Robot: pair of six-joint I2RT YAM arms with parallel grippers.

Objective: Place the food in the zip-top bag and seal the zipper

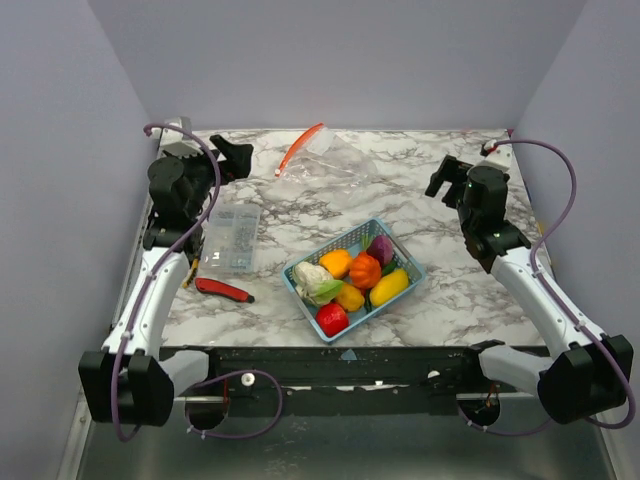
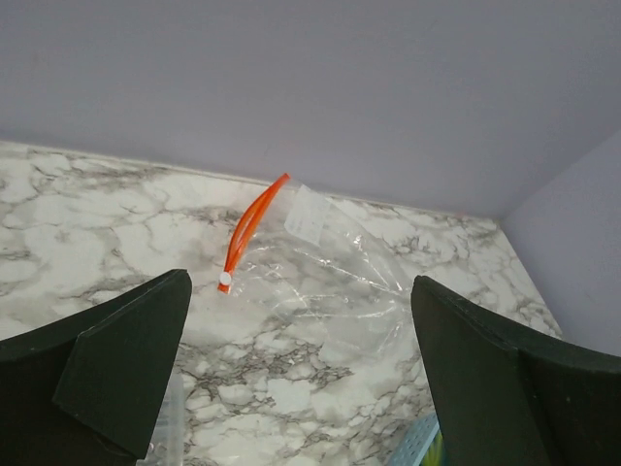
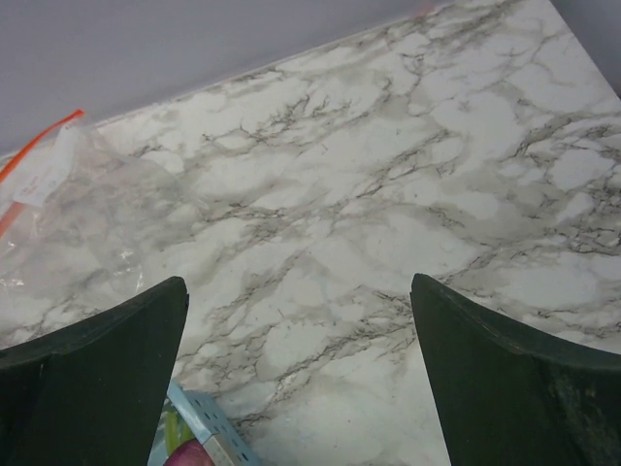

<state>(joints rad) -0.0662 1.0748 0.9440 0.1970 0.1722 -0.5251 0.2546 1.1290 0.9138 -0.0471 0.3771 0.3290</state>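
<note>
The food [image 1: 352,276], several glossy toy fruits and vegetables, lies in a light blue basket [image 1: 392,244] at the table's middle. The zip-top bag [image 1: 335,158] lies flat and empty at the back centre, its red-orange zipper [image 1: 301,147] on its left edge. The bag [image 2: 340,277] and zipper [image 2: 250,225] also show in the left wrist view, and the bag [image 3: 68,209] in the right wrist view. My left gripper [image 1: 235,158] is open and empty, raised left of the bag. My right gripper [image 1: 445,178] is open and empty, raised right of the basket.
A clear rigid box [image 1: 230,238] lies at the left by my left arm. A red-and-black handled tool [image 1: 223,290] lies near the front left edge. Grey walls stand close behind and at both sides of the marble table [image 1: 450,290].
</note>
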